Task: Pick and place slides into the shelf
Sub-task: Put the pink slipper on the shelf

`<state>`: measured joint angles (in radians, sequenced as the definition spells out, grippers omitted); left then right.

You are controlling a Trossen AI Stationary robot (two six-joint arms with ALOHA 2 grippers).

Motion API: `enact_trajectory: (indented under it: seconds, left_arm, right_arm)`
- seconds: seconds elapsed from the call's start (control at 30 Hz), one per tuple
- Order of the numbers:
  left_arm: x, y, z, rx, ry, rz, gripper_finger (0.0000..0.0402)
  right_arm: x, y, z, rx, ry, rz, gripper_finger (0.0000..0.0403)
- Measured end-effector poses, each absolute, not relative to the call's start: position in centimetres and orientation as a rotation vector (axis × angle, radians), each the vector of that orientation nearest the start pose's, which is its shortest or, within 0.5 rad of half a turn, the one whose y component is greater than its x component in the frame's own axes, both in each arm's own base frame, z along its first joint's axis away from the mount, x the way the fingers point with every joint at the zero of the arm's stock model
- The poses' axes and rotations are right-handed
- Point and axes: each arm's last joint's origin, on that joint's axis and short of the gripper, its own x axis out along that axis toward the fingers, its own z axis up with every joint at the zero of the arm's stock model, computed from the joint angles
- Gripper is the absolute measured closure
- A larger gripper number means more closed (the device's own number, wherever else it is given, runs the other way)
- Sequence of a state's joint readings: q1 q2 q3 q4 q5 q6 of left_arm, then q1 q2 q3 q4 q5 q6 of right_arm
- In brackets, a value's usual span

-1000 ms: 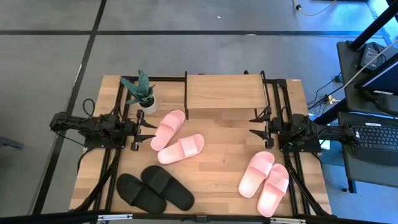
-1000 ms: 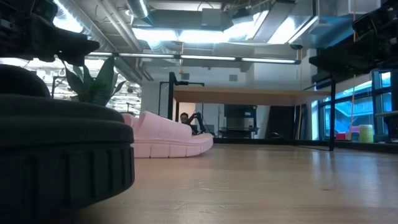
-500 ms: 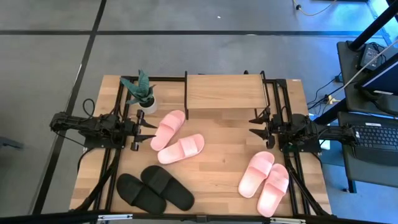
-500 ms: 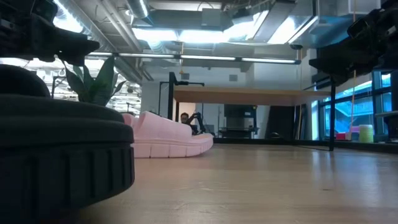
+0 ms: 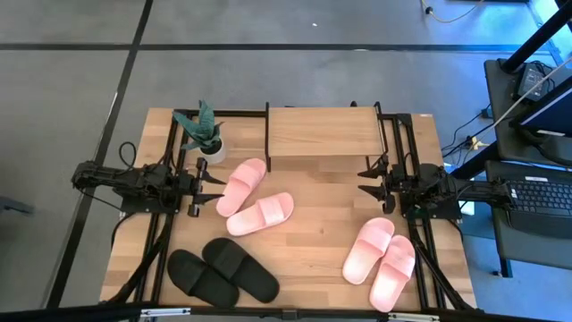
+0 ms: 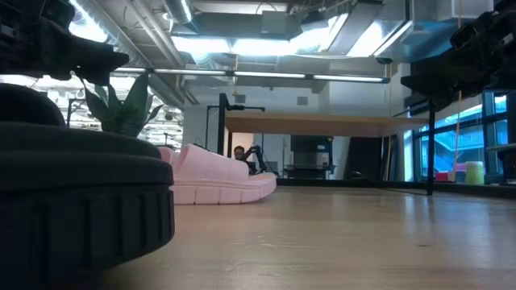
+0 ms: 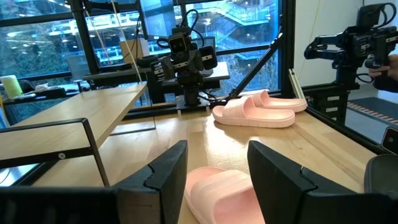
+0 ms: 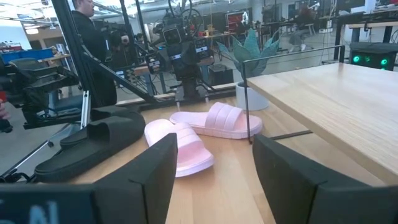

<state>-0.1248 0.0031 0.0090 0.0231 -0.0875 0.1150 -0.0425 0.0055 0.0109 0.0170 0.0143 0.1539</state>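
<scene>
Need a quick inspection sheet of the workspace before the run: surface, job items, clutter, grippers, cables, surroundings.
Surface: wooden table, flat, bare between the items.
Job's things: shelf at the far edge, its top board bare; pink pair near the left arm; second pink pair near the right arm; black pair at the near left. All six slides lie on the table, none on the shelf.
Clutter: potted plant left of the shelf.
Grippers: left gripper and right gripper both open, holding nothing, hovering at the table's sides.
Cables: loose leads on the floor to the right.
Surroundings: side desk with keyboard on the right; a person stands beyond the table.
</scene>
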Motion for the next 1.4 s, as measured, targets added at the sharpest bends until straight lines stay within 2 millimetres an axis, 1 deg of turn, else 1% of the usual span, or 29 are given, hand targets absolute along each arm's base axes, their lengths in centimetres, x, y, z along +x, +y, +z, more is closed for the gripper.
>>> enact_trajectory:
  seconds: [0.2, 0.4, 0.57, 0.63, 0.77, 0.87, 1.0, 1.1, 1.17, 1.3, 1.4]
  left_arm:
    - [9.7, -1.0, 16.9, 0.114, -0.038, -0.035, 0.0240]
    - [9.7, -0.9, 17.4, 0.100, -0.084, -0.023, 0.0240]
    - [9.6, -1.1, 17.8, 0.137, -0.131, -0.076, 0.0239]
    - [9.6, -1.2, 17.8, 0.155, -0.140, -0.098, 0.0229]
    - [9.6, -1.2, 17.8, 0.154, -0.138, -0.100, 0.0191]
    - [9.6, -1.2, 17.8, 0.115, -0.133, -0.103, 0.0170]
    - [9.6, -1.2, 17.8, -0.008, -0.129, -0.112, 0.0163]
    - [9.5, -1.2, 18.3, -0.017, -0.176, -0.111, 0.0162]
    - [9.5, -1.2, 18.4, 0.052, -0.192, -0.108, 0.0163]
    - [9.9, -1.5, 18.3, 0.300, -0.162, -0.117, 0.0167]
    - [10.3, -1.8, 19.5, 0.413, -0.165, -0.129, 0.0168]
  right_arm:
    - [9.7, -0.5, 16.8, 0.156, -0.027, -0.055, 0.0192]
    - [9.7, -0.5, 16.8, 0.179, -0.027, -0.054, 0.0192]
    - [9.7, -0.5, 16.8, 0.194, -0.027, -0.054, 0.0192]
    - [9.7, -0.5, 16.8, 0.206, -0.027, -0.054, 0.0192]
    - [9.7, -0.5, 16.8, 0.207, -0.027, -0.054, 0.0192]
    - [9.7, -0.5, 16.8, 0.207, -0.027, -0.054, 0.0192]
    - [9.7, -0.5, 16.8, 0.207, -0.027, -0.054, 0.0192]
    - [9.7, -0.5, 16.8, 0.204, -0.027, -0.055, 0.0192]
    - [9.7, -0.5, 16.8, 0.204, -0.027, -0.055, 0.0192]
    - [9.7, -0.5, 16.8, 0.204, -0.028, -0.056, 0.0192]
    - [9.7, -0.5, 16.8, 0.204, -0.028, -0.057, 0.0192]
